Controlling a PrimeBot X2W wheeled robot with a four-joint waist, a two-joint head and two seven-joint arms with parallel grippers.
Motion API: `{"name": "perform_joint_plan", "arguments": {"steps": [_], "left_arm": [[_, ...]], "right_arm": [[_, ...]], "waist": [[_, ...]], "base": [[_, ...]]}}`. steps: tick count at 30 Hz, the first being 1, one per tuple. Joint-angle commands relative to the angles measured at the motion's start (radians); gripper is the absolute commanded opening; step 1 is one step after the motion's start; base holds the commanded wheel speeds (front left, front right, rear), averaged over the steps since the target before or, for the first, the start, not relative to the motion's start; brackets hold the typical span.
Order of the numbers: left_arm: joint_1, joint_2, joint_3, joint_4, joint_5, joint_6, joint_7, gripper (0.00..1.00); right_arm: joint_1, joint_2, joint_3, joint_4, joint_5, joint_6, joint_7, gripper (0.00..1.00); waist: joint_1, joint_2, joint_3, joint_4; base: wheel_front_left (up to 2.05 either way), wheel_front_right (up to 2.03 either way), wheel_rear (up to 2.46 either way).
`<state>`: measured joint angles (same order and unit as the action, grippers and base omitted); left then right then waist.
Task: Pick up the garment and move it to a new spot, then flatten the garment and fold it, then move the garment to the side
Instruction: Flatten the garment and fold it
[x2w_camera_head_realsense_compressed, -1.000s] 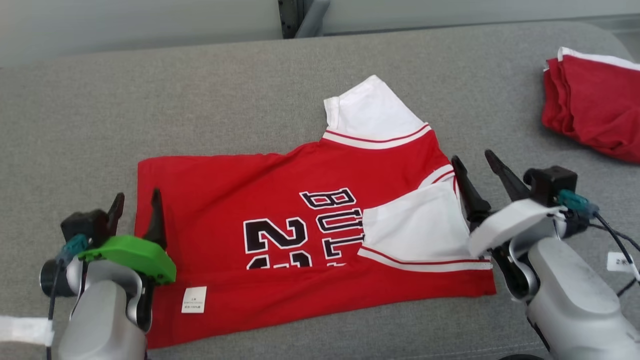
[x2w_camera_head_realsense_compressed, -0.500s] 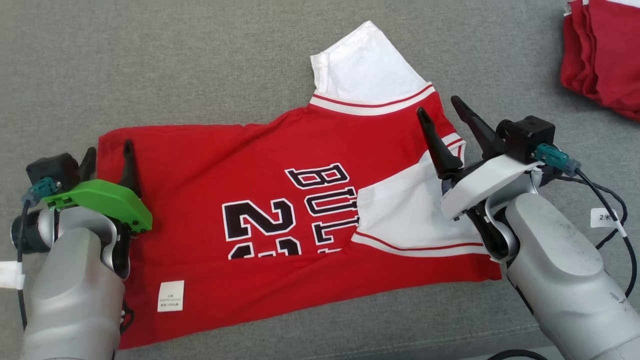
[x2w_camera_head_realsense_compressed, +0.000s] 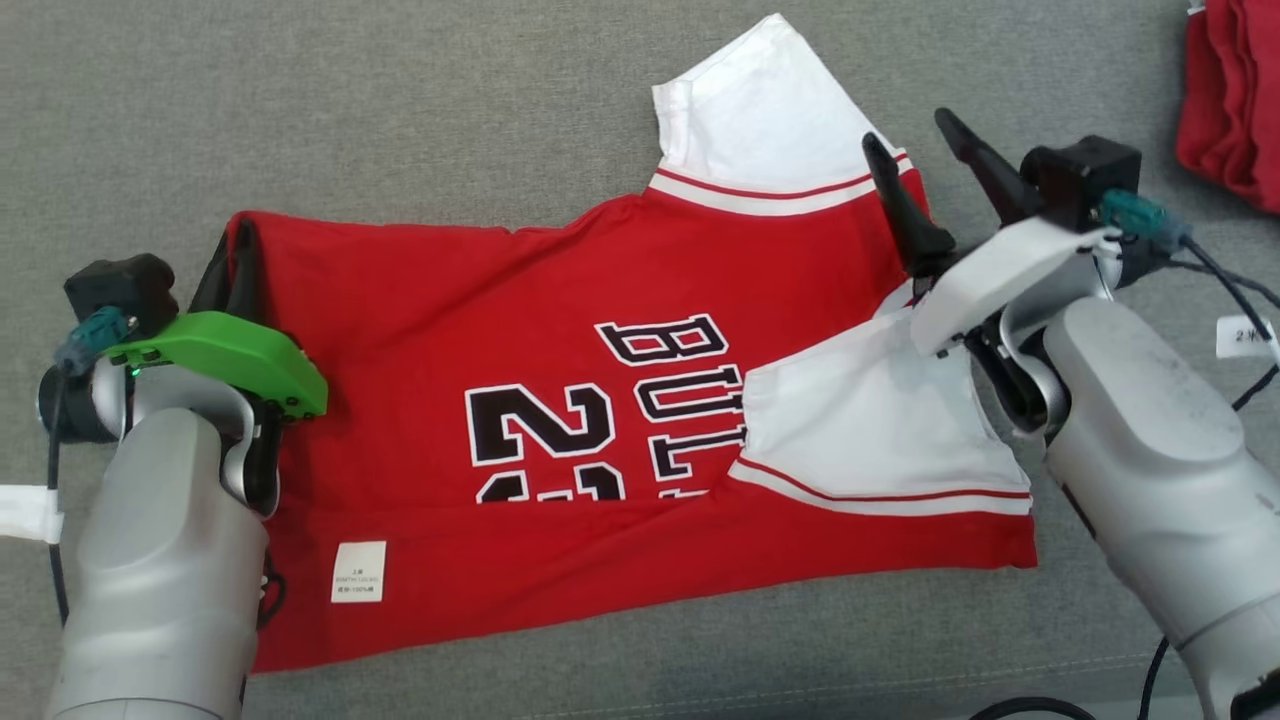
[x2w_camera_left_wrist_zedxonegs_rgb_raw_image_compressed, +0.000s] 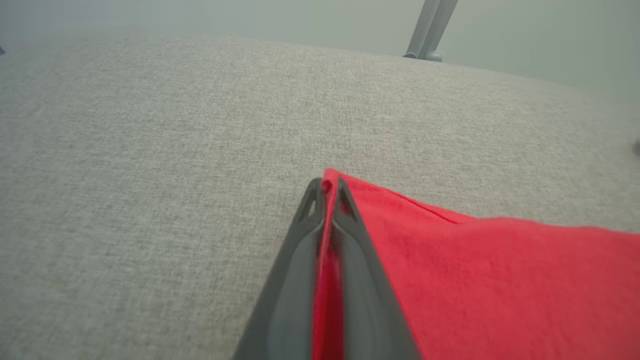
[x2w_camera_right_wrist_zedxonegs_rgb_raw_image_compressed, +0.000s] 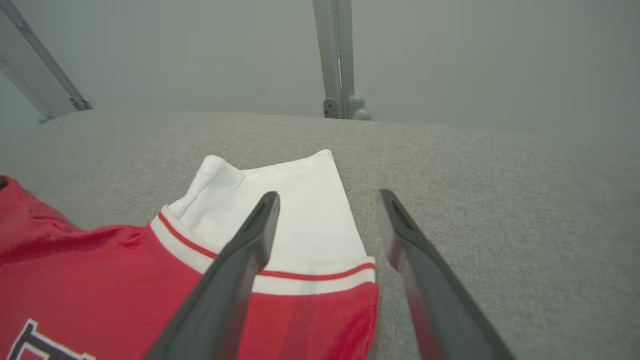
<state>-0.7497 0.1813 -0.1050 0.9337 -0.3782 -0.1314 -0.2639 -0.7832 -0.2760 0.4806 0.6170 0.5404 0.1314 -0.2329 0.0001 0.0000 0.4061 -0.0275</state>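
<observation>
Red fabric forms the body of the garment (x2w_camera_head_realsense_compressed: 450, 300), a jersey spread flat near the middle of a grey upholstered surface (x2w_camera_head_realsense_compressed: 400, 120). Black lettering (x2w_camera_head_realsense_compressed: 665, 345) outlined in white runs across the chest. One white sleeve (x2w_camera_head_realsense_compressed: 760, 110) points to the far side. The other sleeve (x2w_camera_head_realsense_compressed: 870, 430) is folded inward over the red body. A small white label (x2w_camera_head_realsense_compressed: 358, 571) lies on the near left part of the cloth.

The left gripper (x2w_camera_head_realsense_compressed: 235, 250) is at the far left corner of the garment. Its fingers are clenched on that corner; the left wrist view shows a thin strip of red cloth pinched between them.

The right gripper (x2w_camera_head_realsense_compressed: 908, 130) is at the far right of the garment, beside the outstretched sleeve. Its jaws are spread wide and hold nothing. In the right wrist view, one finger lies over the sleeve trim and the other over bare grey surface. Whether either finger touches down cannot be told.

A pile of red cloth (x2w_camera_head_realsense_compressed: 1235, 110) sits at the far right edge, well apart from the garment.
</observation>
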Motion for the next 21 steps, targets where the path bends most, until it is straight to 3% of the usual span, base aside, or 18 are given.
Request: {"name": "perform_joint_plan", "arguments": {"steps": [1, 13, 20, 21], "left_arm": [[-0.017, -0.005, -0.009, -0.016, 0.009, 0.002, 0.001, 0.0], [-0.076, -0.074, -0.121, -0.09, -0.006, 0.002, 0.001, 0.0], [-0.099, -0.089, -0.146, -0.1, -0.021, 0.002, 0.001, 0.0], [-0.1, -0.089, -0.145, -0.102, -0.02, 0.002, 0.001, 0.0]], "right_arm": [[-0.039, -0.011, 0.011, 0.017, 0.005, -0.002, 0.013, 1.0], [-0.352, -0.044, 0.137, 0.28, 0.033, -0.002, 0.243, 1.0], [-0.441, -0.023, 0.165, 0.408, 0.05, -0.002, 0.314, 1.0], [-0.445, -0.019, 0.171, 0.419, 0.056, -0.002, 0.324, 0.54]], "waist": [[-0.0001, 0.0, 0.02, 0.028], [-0.0001, 0.0, 0.115, 0.155], [-0.0001, 0.0, 0.147, 0.188], [-0.0001, 0.0, 0.149, 0.189]], "base": [[0.0, 0.0, 0.0], [0.0, 0.0, 0.0], [0.0, 0.0, 0.0], [0.0, 0.0, 0.0]]}}
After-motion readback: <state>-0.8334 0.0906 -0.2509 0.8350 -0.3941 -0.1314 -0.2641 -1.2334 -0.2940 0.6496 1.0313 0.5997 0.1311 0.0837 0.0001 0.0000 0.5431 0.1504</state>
